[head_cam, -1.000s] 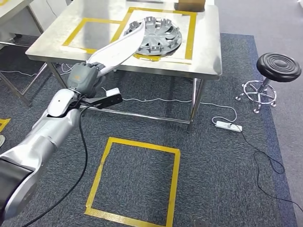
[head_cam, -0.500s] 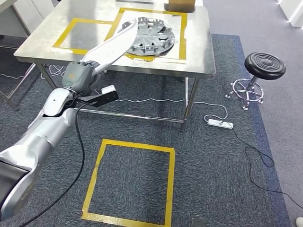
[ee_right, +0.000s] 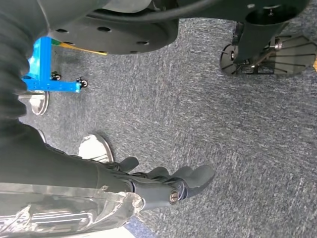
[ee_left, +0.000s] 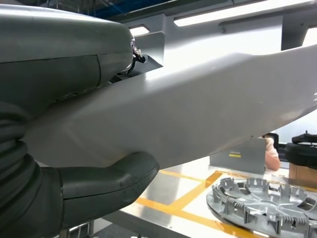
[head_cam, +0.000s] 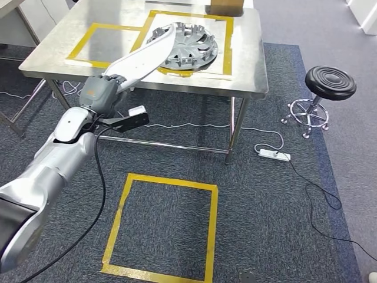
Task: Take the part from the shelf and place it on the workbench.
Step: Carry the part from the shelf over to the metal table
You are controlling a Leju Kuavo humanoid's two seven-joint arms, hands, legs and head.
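Left hand (head_cam: pixel 101 94): closed on the near end of the part (head_cam: pixel 141 59), thumb (ee_left: pixel 108 186) under it and the hand's upper shell over it, seen close in the left wrist view. Arm silver, entering from the lower left of the head view, a black cable looped beneath it.

Part: long, narrow, white-grey panel, smooth and slightly curved. Long axis runs from the hand up and to the right; far end points toward the hubcap (head_cam: pixel 189 45) and is over the surface, past its front edge. Whether the tip touches the hubcap or the surface cannot be told. In the left wrist view the part (ee_left: pixel 209 106) crosses the whole picture, above the hubcap's ribbed inner face (ee_left: pixel 261 206).

Surface: steel-topped, on metal legs, marked with two yellow tape rectangles (head_cam: pixel 98 44). Hubcap lies flat inside the right-hand rectangle. A brown box (head_cam: pixel 225 7) stands at the far edge.

Floor: dark grey carpet with a yellow tape square (head_cam: pixel 162 227) in front of the surface. A white power strip (head_cam: pixel 274 155) and black cables lie to the right. A black round stool (head_cam: pixel 330 82) on a chrome base stands further right.

Right hand (ee_right: pixel 164 183): hanging over the carpet, dark fingers lightly curled and apart, holding nothing.
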